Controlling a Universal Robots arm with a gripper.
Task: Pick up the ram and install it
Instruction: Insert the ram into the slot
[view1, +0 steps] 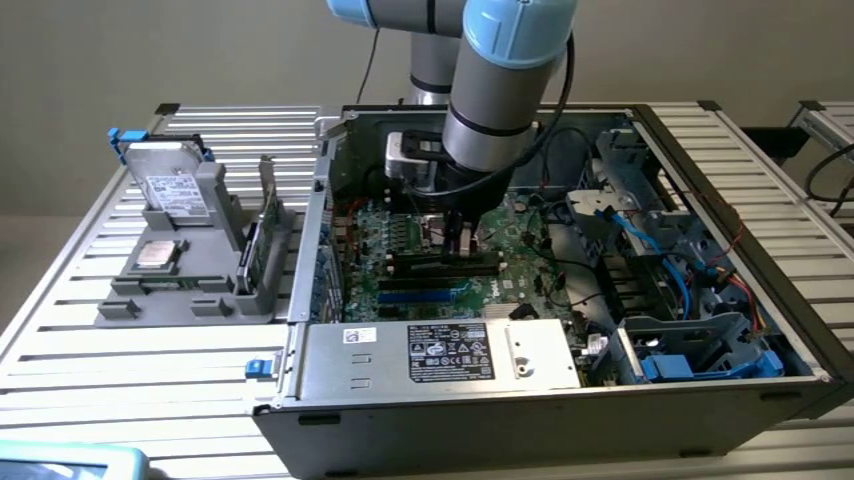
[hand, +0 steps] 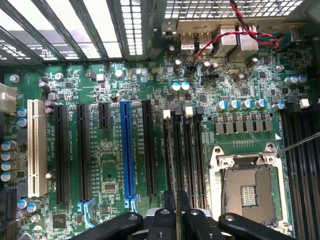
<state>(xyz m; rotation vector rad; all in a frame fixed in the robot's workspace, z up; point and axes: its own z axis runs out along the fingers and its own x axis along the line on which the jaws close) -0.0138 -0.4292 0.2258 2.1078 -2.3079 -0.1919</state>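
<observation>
gripper is down inside the open PC case, hanging from the grey and blue arm. fingers are pinched almost together, just a thin dark gap between them. tips sit just above the black memory slots, lined up along their length

ram: can't tell whether it's clamped in that gap or sitting in a slot, the edge-on look doesn't separate it from the slots

CPU socket is just beside the memory slots on one side. blue expansion slot and the black ones are on the other side, then the white slot. in the exterior view the blue slot lies nearer than the memory slots

power supply, a metal box with a label, sits along the near edge of the case. blue cables and the drive cage are on the exterior view's right

on the exterior view's left, a grey tray sits on the slatted table, just beside the case wall. it holds a hard drive at the far end, a silver processor chip mid-tray, and a green expansion card upright on the side nearest the case
</observation>
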